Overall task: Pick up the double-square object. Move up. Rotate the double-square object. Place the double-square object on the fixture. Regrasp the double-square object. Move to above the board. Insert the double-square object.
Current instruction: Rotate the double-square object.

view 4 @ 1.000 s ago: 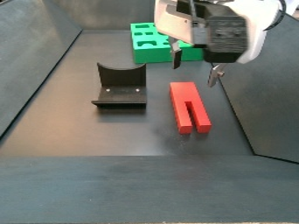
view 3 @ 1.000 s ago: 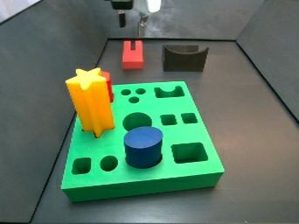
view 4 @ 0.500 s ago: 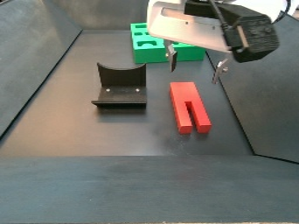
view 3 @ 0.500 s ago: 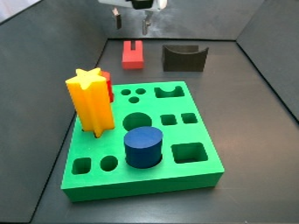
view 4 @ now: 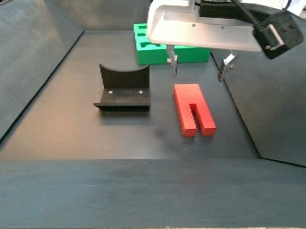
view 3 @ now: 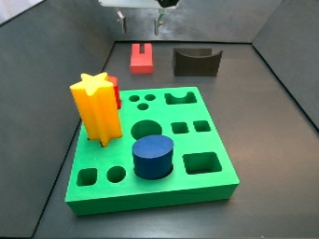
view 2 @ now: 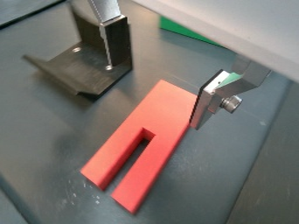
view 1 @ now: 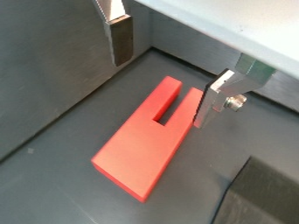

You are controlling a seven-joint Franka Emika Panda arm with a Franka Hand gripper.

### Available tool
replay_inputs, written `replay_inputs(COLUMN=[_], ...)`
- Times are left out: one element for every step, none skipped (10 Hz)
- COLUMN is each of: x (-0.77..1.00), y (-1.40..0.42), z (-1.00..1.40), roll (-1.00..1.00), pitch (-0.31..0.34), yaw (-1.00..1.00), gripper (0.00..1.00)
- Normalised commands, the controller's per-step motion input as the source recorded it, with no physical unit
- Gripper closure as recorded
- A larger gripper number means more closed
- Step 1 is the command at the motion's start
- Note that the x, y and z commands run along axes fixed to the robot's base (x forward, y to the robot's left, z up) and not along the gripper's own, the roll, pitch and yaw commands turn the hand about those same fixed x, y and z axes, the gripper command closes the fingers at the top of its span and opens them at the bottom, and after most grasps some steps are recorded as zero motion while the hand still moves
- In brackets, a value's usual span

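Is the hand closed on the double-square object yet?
No. In a wrist view the hand hangs open above the double-square object, which lies flat on the floor, its fingers not touching it.

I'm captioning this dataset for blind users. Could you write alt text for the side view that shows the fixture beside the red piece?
The open claw hangs above the double-square object, which lies flat on the dark floor, untouched. The fixture sits beside it, and the green board lies behind.
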Motion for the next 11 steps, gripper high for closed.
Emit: replay_inputs(x=[0.03,0.03,0.0,0.01,0.02,0.02,0.03,0.04,0.05,0.05,0.04], y=[0.0,0.0,0.0,0.0,0.0,0.0,0.0,0.01,0.01,0.01,0.01], z=[-0.03,-0.03,-1.0,-1.0,-1.0,-1.0,-1.0,-1.0,-0.94,-0.82,-0.68], roll=[0.01,0.01,0.0,0.0,-0.01,-0.02,-0.04,-0.06,-0.07,-0.08,-0.1], pitch=[-0.049,-0.047,0.0,-0.011,-0.027,-0.032,-0.037,-0.038,-0.041,-0.05,-0.058], yaw=[0.43,0.27,0.0,-0.04,-0.04,-0.03,-0.01,-0.01,0.0,0.01,0.01], gripper=[0.0,0.0,0.0,0.0,0.0,0.0,0.0,0.0,0.0,0.0,0.0])
